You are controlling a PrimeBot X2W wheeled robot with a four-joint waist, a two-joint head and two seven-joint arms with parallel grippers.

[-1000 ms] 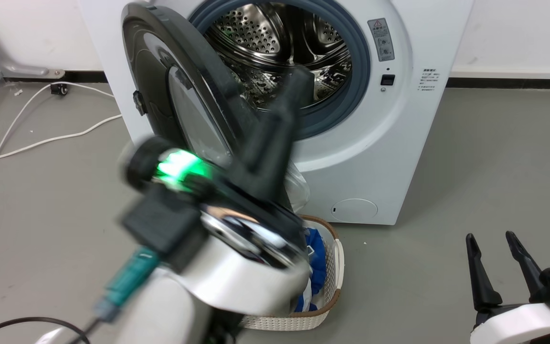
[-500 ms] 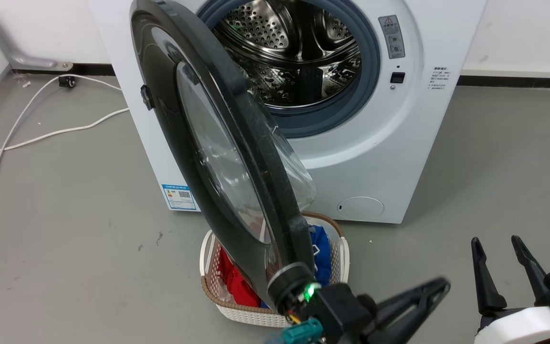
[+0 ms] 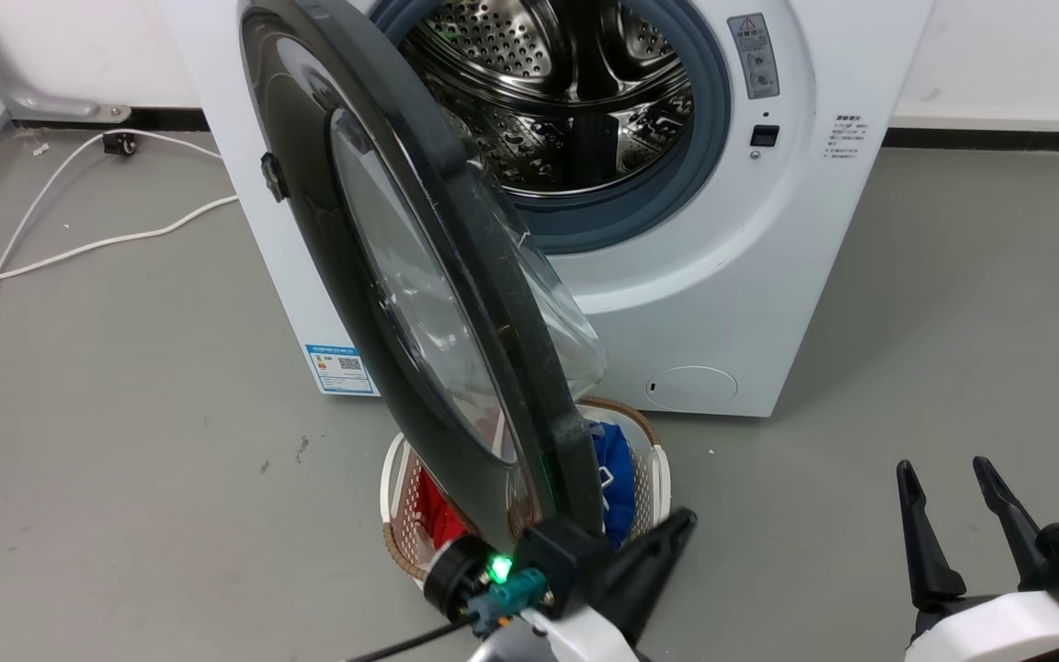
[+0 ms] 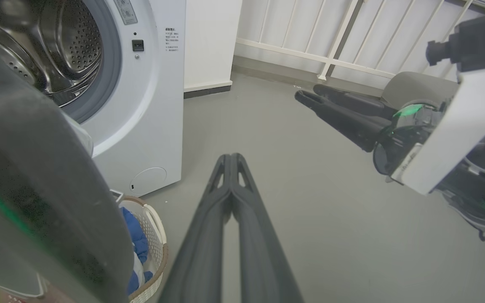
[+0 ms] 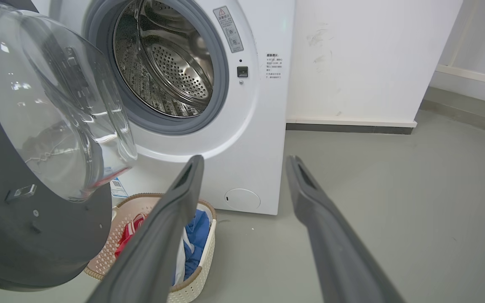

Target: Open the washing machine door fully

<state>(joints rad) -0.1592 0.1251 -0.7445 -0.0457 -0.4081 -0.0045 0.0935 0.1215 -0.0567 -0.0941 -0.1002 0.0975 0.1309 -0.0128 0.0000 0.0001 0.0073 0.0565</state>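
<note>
A white washing machine (image 3: 723,303) stands on a grey floor (image 3: 125,414) against a pale wall. Its steel drum (image 3: 566,83) is exposed. The washing machine door (image 3: 382,276), a large round door with a glossy black rim and a bulging clear glass window, is hinged on the left side of the machine front as seen from the robot's head. It stands swung well out from the opening, its free edge pointing towards the robot, so the head view sees it almost edge-on.

Beneath the door's lower edge, a white laundry basket (image 3: 654,478) with a brown rim sits on the floor, holding red and blue clothes.

The left gripper (image 3: 677,529) is low in front of the door, its wrist just below the door's bottom edge. Its two long dark fingers are pressed together with nothing between them, and they point away to the right of the door. In the left wrist view the left gripper (image 4: 230,160) reaches out over bare floor, with the door's (image 4: 36,168) dark rim close beside it on the left, not touching the fingers.

The right gripper (image 3: 943,469) waits well apart, at the lower right, fingers spread wide and empty. From its own wrist view the right gripper (image 5: 244,162) faces the machine, with the door (image 5: 36,126) at the left.

A white cable (image 3: 79,248) trails across the floor to the machine's left.
</note>
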